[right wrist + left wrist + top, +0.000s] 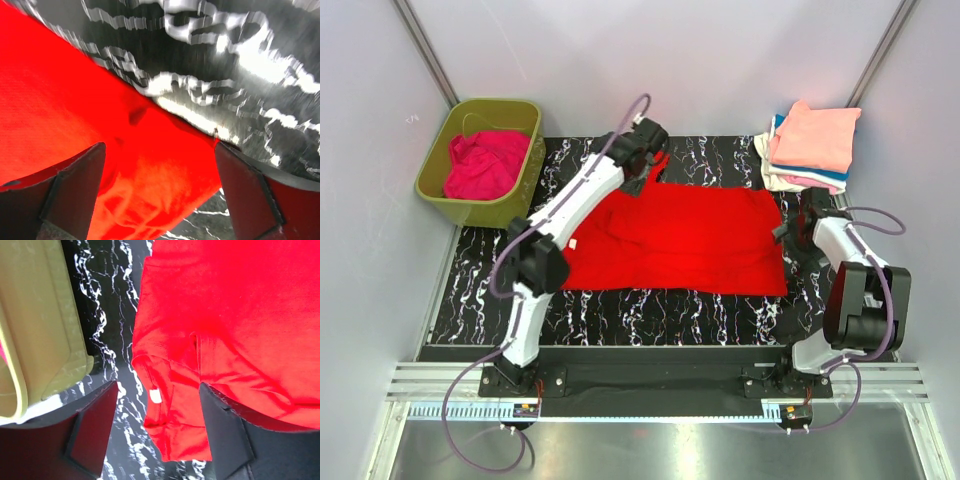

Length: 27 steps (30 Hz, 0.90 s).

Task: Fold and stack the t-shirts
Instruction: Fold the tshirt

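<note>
A black surface (620, 315) with white marbling carries one red shirt (680, 240), spread out almost flat across its middle. The shirt's left part is rumpled.

Two robot arms reach in from the near edge. The left hand (642, 170) is at the far edge of the red shirt, towards its left. In the left wrist view this hand (157, 387) has its two fingers spread wide and grips nothing. They are over the shirt's (225, 315) rumpled edge, where one small white label (155, 396) shows.

The right hand (792, 238) is at the shirt's right edge. In the right wrist view this hand (160, 150) is also wide open and holds nothing. Its two fingers straddle the edge of the red cloth (75, 110), with bare surface (240, 65) just beyond.

One olive-green tub (525, 195) stands at the far left, on the surface. It holds one magenta shirt (485, 163), crumpled in a heap.

One stack of folded shirts (810, 145) sits at the far right corner, well apart from the tub. A peach shirt lies on top, with white, blue and pink layers showing under it. The exact number in the stack cannot be told.
</note>
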Tool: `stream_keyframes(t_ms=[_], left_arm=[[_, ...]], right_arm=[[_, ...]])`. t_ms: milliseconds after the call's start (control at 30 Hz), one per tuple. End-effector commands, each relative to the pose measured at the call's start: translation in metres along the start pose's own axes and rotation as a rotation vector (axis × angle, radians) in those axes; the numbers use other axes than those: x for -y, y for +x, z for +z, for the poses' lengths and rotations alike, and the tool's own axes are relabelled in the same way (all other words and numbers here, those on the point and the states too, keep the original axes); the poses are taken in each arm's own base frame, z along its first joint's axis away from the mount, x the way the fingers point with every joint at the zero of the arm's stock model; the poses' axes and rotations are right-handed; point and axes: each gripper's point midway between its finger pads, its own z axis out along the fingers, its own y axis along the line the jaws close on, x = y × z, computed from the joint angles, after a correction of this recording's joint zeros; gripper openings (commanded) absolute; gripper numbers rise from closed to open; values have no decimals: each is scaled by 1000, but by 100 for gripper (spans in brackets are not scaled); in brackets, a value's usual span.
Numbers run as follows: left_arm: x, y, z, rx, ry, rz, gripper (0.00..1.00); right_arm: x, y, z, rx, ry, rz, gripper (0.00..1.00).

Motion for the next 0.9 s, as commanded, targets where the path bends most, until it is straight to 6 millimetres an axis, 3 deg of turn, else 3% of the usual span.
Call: stream_keyframes(t_ms=[0,33,67,133,167,200,233,300,333,400,433,500,533,733,867], left_arm=[[-35,4,-47,46,56,-229,72],[-26,37,-32,-55,99,-235,72],[-24,37,-48,-15,180,-329,72],[-19,62,-47,-35,234,-386,73],[-14,94,-49,-79,252,-422,73],[-6,101,-50,-82,302,-454,73],[-1,129,-49,-122,318,-468,73],[13,145,-51,-142,377,-529,73],[17,169,-50,-174,382,-543,73],[25,182,-48,-181,408,-601,73],[29,205,-41,-223,397,-610,73],[32,208,-39,-199,424,-667,73],[33,222,-34,-222,414,-684,73],[20,254,-5,-281,317,-795,74],[9,256,9,-261,293,-824,74]], right_arm=[[-11,-39,-21,93,-48,21,98],[-7,-42,-26,107,-48,18,99],[-4,-43,-35,123,-65,10,99],[2,-35,-43,112,-85,3,100],[10,-25,-40,87,-83,-5,100],[9,-18,-49,70,-131,-3,99],[17,-4,-45,36,-128,-11,98],[18,12,-52,-12,-188,-19,95],[26,25,-47,-46,-185,-24,93],[25,38,-53,-80,-246,-28,89],[28,43,-52,-91,-255,-26,89],[34,51,-49,-103,-264,-28,89],[38,56,-45,-113,-260,-34,88],[41,57,-30,-135,-210,-59,84],[43,57,-15,-163,-168,-55,83]])
